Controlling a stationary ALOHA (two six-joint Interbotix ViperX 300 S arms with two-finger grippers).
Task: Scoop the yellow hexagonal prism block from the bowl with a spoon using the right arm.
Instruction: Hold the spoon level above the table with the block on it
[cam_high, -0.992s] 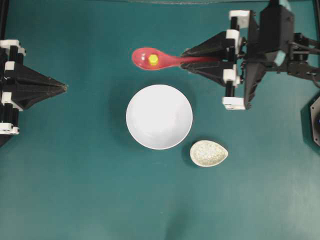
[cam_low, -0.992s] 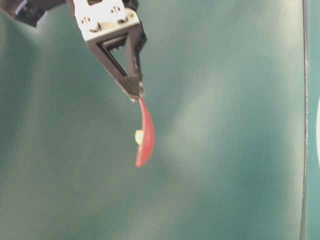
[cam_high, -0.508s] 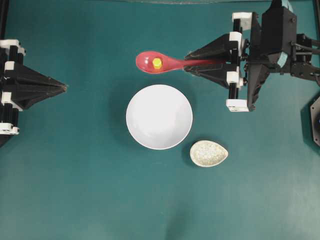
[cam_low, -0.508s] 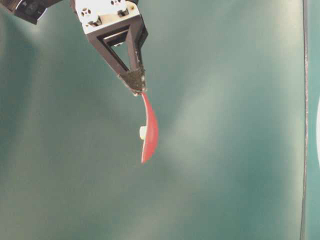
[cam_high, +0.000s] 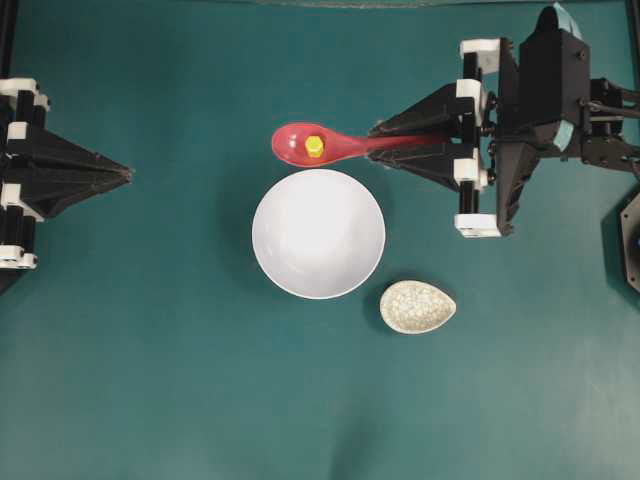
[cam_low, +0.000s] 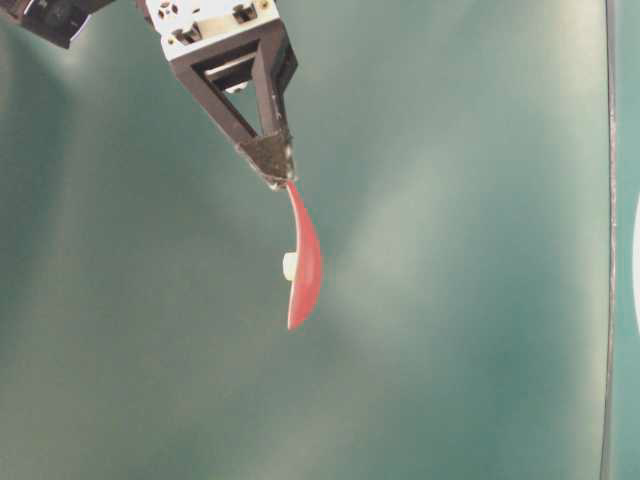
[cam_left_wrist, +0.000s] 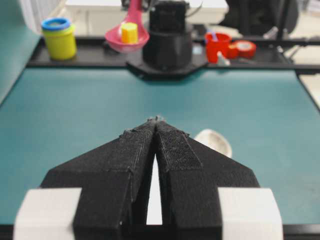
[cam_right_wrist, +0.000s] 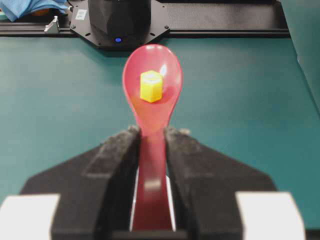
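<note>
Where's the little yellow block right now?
The yellow hexagonal prism block sits in the scoop of the red spoon held by the right gripper, just above the white bowl's top rim in the overhead view.

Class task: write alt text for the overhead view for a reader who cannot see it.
The right gripper holds a pink-red spoon carrying a yellow block just beyond the white bowl. A speckled dish lies nearby.

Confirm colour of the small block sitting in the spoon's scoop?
Bright yellow six-sided block, lying in the glossy pink-red spoon; clearest in the right wrist view.
</note>
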